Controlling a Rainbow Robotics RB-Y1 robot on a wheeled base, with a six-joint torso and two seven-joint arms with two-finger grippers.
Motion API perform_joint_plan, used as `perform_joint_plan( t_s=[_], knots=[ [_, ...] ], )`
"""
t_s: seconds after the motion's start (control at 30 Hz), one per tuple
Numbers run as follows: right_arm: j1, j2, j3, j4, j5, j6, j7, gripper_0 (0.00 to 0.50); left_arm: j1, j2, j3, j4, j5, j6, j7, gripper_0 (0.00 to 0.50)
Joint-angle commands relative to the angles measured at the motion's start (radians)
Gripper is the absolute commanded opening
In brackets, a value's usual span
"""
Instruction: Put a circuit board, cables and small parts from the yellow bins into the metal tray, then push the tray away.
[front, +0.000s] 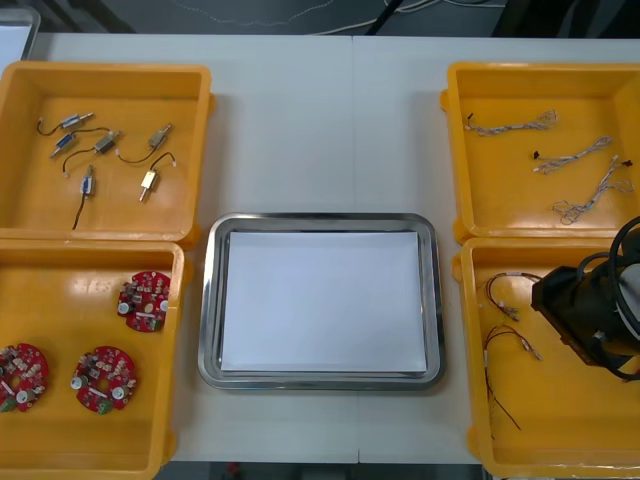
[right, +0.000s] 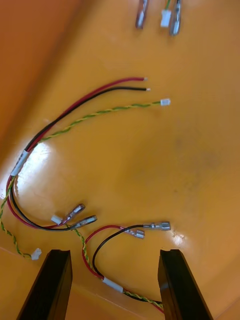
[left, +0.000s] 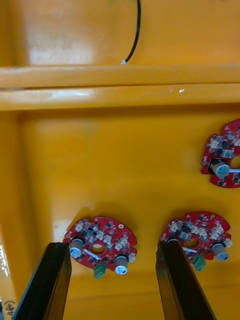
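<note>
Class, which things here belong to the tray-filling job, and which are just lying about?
Job: metal tray; yellow bins; circuit boards; cables; small metal parts; left gripper over boards; right gripper over cables.
Lying about: cords beyond the table.

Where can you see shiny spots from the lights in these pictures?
Right wrist view: white glare on the bin floor beside the red and black cable, past the right gripper, jaws open. Left wrist view: bright streaks along the bin rims, soft shadow beside the circuit board ahead of the left gripper, jaws open. Front view: the metal tray's rim gleams.
</note>
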Motion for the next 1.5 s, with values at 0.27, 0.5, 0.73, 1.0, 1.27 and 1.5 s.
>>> perform_joint_plan(
  t_s=[0.27, 0.5, 0.73, 1.0, 1.27, 1.5],
  knots=[
    [0.035, 0.069, -0.051, 0.035, -0.003, -0.025, -0.061, 0.500, 0.130, -0.014, 0.079, 0.008, -0.009, -0.108, -0.325, 0.500],
    [0.078, 0.088, -0.056, 0.042, 0.005, -0.093, -0.069, 0.500, 0.218, -0.014, 0.074, 0.007, 0.003, -0.229, -0.429, 0.500],
    [0.122, 0.094, -0.056, 0.068, -0.003, -0.177, -0.069, 0.500, 0.305, -0.014, 0.062, 0.007, 0.032, -0.324, -0.548, 0.500],
    [0.125, 0.118, -0.056, 0.110, 0.014, -0.228, -0.067, 0.500, 0.376, -0.014, 0.028, 0.011, 0.040, -0.398, -0.668, 0.500],
    [0.139, 0.124, -0.054, 0.114, 0.020, -0.243, -0.064, 0.500, 0.442, -0.016, -0.014, 0.013, 0.063, -0.478, -0.759, 0.500],
    [0.152, 0.131, -0.046, 0.114, 0.029, -0.255, -0.066, 0.500, 0.478, -0.031, -0.044, 0.013, 0.094, -0.521, -0.838, 0.500]
  ],
)
